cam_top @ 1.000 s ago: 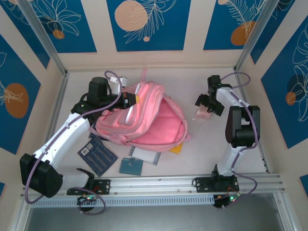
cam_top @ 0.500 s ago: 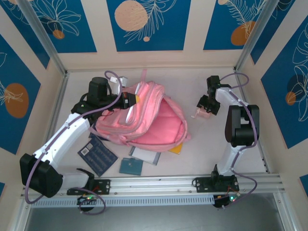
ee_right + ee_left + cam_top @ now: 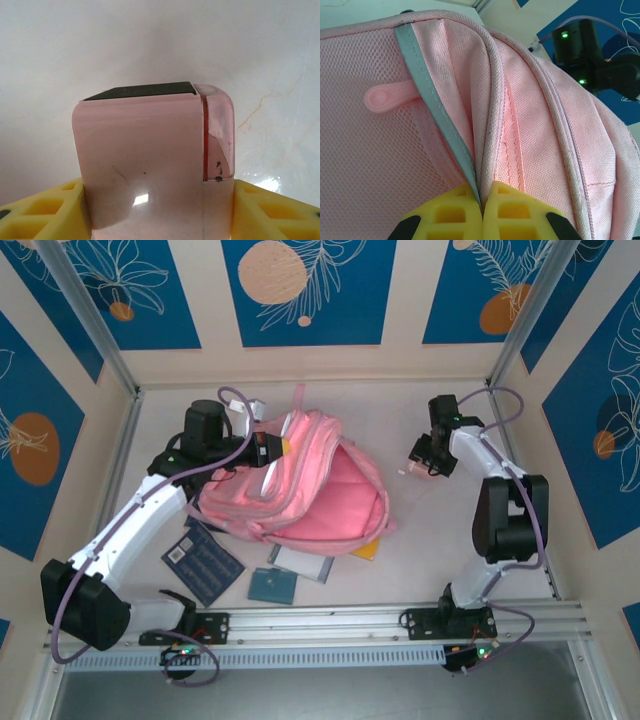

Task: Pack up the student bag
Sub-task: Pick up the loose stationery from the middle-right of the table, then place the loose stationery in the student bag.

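Change: the right end effector [image 3: 160, 215] stood wide open over the pink box [image 3: 145, 160] a second ago. Its yellow pads [image 3: 40, 210] now press both sides of the box, so it is gripped. Can't tell whether it's lifted off the tabletop [image 3: 430, 540] yet. The box sits well to the right of the student bag [image 3: 300, 490].

The bag lies mid-tabletop, same spot as before, with its main pocket gaping toward the right arm. The left end effector [image 3: 482, 215] hasn't budged. It's pinched fully closed on the bag's grey-trimmed seam, just below the pink zip puller [image 3: 390, 96], apparently holding the mouth open.

Judgement: pick step about done, and next would be carrying the box over into the open pocket. The dark blue notebook [image 3: 203, 560] and teal booklet [image 3: 271, 586] lie unpacked at the near edge, so packing is early.

Writing: no readable brand or text. The box face is plain pink with scuffs. The notebook has a small pale label, too small to read.
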Available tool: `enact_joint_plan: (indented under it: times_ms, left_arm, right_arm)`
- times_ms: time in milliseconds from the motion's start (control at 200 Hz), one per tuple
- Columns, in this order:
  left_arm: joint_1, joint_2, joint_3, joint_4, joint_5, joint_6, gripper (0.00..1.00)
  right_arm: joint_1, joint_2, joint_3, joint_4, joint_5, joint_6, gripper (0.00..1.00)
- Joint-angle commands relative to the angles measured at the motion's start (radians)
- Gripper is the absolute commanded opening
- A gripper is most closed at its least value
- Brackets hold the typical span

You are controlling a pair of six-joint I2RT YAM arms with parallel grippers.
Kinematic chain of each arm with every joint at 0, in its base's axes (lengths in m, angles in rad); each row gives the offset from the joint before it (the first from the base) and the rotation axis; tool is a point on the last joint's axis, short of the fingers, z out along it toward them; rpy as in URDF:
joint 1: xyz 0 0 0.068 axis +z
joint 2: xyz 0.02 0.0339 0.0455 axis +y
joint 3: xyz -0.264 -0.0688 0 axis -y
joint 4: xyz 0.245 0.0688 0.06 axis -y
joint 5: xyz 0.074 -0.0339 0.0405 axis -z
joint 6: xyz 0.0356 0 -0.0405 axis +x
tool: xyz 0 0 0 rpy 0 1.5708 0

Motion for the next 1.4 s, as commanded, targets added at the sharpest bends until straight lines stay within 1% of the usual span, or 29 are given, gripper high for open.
enact_joint_plan:
  times_ms: [0,135,240,310,410,550,625,695,830,905,1085,1215,1335,1395]
  left_arm:
    - [-0.003,-0.022,0.069,0.016,-0.007,0.023,0.0]
    - [-0.003,-0.026,0.096,-0.01,-0.02,0.016,0.0]
    - [0.0,-0.033,0.122,-0.038,-0.046,0.018,0.0]
    - [0.0,-0.034,0.157,-0.081,-0.072,0.037,0.0]
    - [0.003,-0.04,0.199,-0.126,-0.106,0.063,0.0]
    - [0.014,-0.045,0.259,-0.171,-0.112,0.095,0.0]
    - [0.02,-0.046,0.284,-0.171,-0.099,0.103,0.0]
    - [0.026,-0.041,0.312,-0.181,-0.087,0.109,0.0]
    - [0.04,-0.024,0.369,-0.202,-0.073,0.12,0.0]
    - [0.046,-0.012,0.394,-0.197,-0.047,0.11,0.0]
    - [0.049,0.035,0.473,-0.197,0.029,0.101,0.0]
    - [0.049,0.084,0.546,-0.228,0.078,0.096,0.0]
    - [0.05,0.1,0.541,-0.211,0.11,0.08,0.0]
    - [0.05,0.103,0.533,-0.208,0.113,0.079,0.0]
  right_arm:
    - [0.018,-0.143,-0.041,0.032,-0.009,0.086,0.52]
    - [0.046,-0.328,-0.08,0.098,-0.046,0.115,0.47]
    - [0.113,-0.455,-0.111,0.15,-0.073,0.122,0.43]
    - [0.163,-0.506,-0.117,0.165,-0.128,0.118,0.43]
    - [0.245,-0.571,-0.128,0.152,-0.149,0.104,0.43]
    - [0.32,-0.673,-0.195,0.198,-0.251,0.106,0.43]
    - [0.362,-0.709,-0.251,0.255,-0.32,0.119,0.43]
    - [0.412,-0.717,-0.286,0.289,-0.347,0.127,0.43]
    - [0.517,-0.696,-0.322,0.324,-0.312,0.116,0.43]
    - [0.562,-0.673,-0.325,0.338,-0.297,0.103,0.43]
    - [0.662,-0.596,-0.273,0.282,-0.165,0.082,0.43]
    - [0.679,-0.55,-0.269,0.33,-0.14,0.103,0.44]
    - [0.677,-0.505,-0.263,0.399,-0.109,0.138,0.44]
    - [0.67,-0.48,-0.262,0.44,-0.085,0.179,0.44]
